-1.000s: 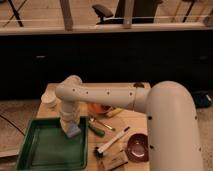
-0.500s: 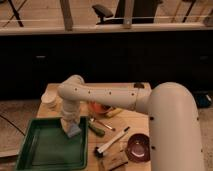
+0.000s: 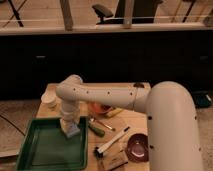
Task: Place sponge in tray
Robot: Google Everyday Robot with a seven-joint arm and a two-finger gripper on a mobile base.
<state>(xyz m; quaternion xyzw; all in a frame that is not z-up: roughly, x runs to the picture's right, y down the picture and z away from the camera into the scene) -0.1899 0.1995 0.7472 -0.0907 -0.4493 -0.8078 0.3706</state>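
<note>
The green tray point(image 3: 45, 150) lies at the front left of the wooden table. The grey-blue sponge point(image 3: 73, 131) is at the tray's far right corner, right under my gripper point(image 3: 69, 126). The gripper points down from the white arm point(image 3: 100, 95) that reaches across from the right. The sponge sits at the gripper's tip, just above or on the tray floor; I cannot tell which.
A dark red bowl point(image 3: 136, 148) stands at the front right. A white-handled brush point(image 3: 111, 141) and a tan block point(image 3: 114, 162) lie beside it. A green item point(image 3: 96, 129) lies right of the tray. A white cup point(image 3: 49, 101) stands at the back left, an orange item point(image 3: 101, 108) behind the arm.
The gripper with the sponge has opened; little else has moved.
</note>
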